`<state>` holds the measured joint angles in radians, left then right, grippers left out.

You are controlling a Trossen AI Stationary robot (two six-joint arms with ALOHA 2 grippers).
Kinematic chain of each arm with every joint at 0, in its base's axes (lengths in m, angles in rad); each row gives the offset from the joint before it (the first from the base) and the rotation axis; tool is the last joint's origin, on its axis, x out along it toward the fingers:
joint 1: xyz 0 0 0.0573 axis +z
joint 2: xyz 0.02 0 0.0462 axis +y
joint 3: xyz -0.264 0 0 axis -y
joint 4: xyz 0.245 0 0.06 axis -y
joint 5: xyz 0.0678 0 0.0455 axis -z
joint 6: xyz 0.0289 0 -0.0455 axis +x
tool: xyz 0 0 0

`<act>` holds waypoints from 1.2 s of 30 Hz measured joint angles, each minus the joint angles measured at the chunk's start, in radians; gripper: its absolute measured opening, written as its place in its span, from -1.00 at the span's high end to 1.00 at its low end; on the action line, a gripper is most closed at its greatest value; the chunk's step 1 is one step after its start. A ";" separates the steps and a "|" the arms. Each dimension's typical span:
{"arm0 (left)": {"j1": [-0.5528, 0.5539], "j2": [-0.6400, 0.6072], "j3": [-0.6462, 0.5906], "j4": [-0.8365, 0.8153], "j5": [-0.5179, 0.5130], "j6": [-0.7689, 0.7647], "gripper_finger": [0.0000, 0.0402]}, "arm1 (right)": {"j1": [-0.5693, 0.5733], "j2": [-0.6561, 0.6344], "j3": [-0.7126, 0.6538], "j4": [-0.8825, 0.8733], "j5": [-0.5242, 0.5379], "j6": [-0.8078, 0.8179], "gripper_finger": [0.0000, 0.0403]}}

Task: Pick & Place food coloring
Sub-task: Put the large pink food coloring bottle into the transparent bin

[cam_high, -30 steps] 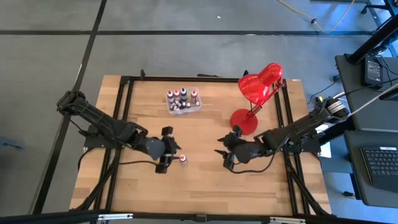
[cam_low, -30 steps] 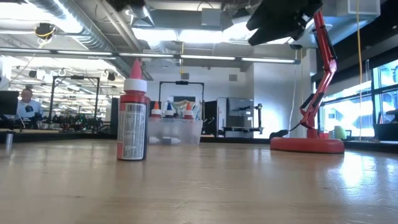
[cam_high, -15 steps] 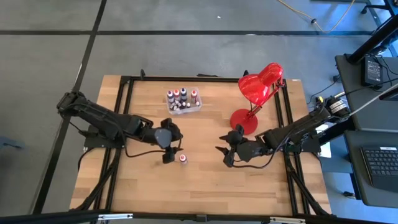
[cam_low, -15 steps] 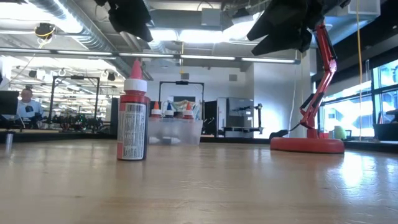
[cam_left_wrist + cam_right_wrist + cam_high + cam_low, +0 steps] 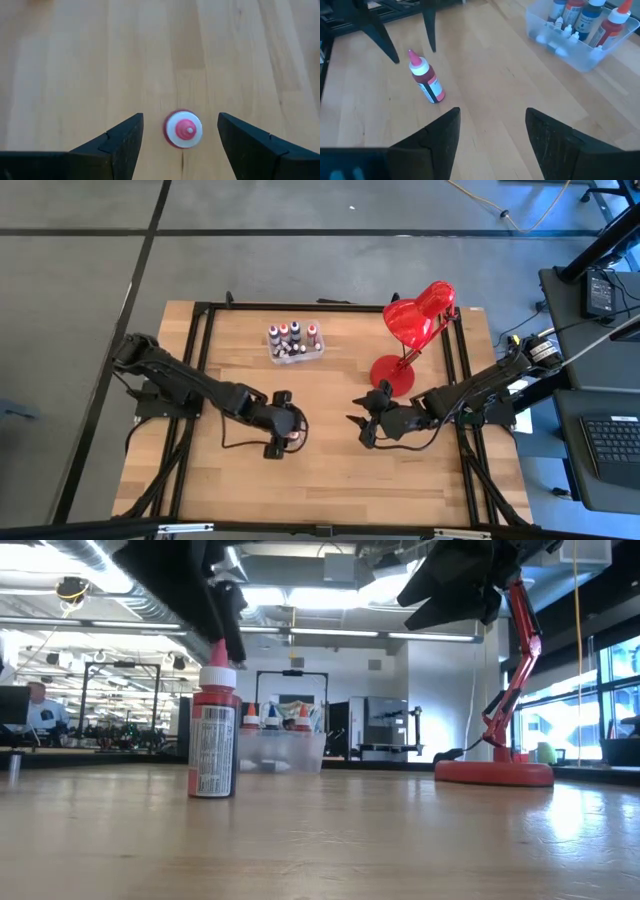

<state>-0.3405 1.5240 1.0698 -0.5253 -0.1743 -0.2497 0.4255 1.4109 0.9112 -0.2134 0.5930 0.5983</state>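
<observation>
Left end effector [image 5: 180, 131] spread wide directly above upright red food coloring bottle [image 5: 183, 129] on table [image 5: 330, 480]; right end effector [image 5: 492, 127] wide too, nearby

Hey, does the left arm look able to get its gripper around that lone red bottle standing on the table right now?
Probably yes. The left gripper hangs open directly over the upright red food coloring bottle, whose cap shows between the two fingers, with bare table around it. Nothing blocks a straight descent.
</observation>
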 joint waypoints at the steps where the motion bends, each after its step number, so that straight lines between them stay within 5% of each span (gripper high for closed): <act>1: 0.000 0.012 0.000 -0.002 0.012 0.000 -0.25 | 0.000 0.000 0.000 0.000 0.000 0.000 -0.13; 16: 0.000 0.126 -0.001 -0.002 0.039 0.002 -0.24 | 0.000 0.000 0.000 -0.002 -0.002 -0.001 -0.13; 29: 0.000 0.126 -0.001 0.000 0.030 0.002 0.24 | 0.000 0.000 0.000 -0.022 -0.001 -0.004 -0.13; 36: 0.004 0.113 0.044 -0.033 0.007 -0.028 0.28 | 0.000 0.001 0.000 -0.051 -0.001 0.000 -0.13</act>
<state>-0.3364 1.6369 1.1141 -0.5587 -0.1670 -0.2779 0.4255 1.4120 0.9115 -0.2649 0.5919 0.5987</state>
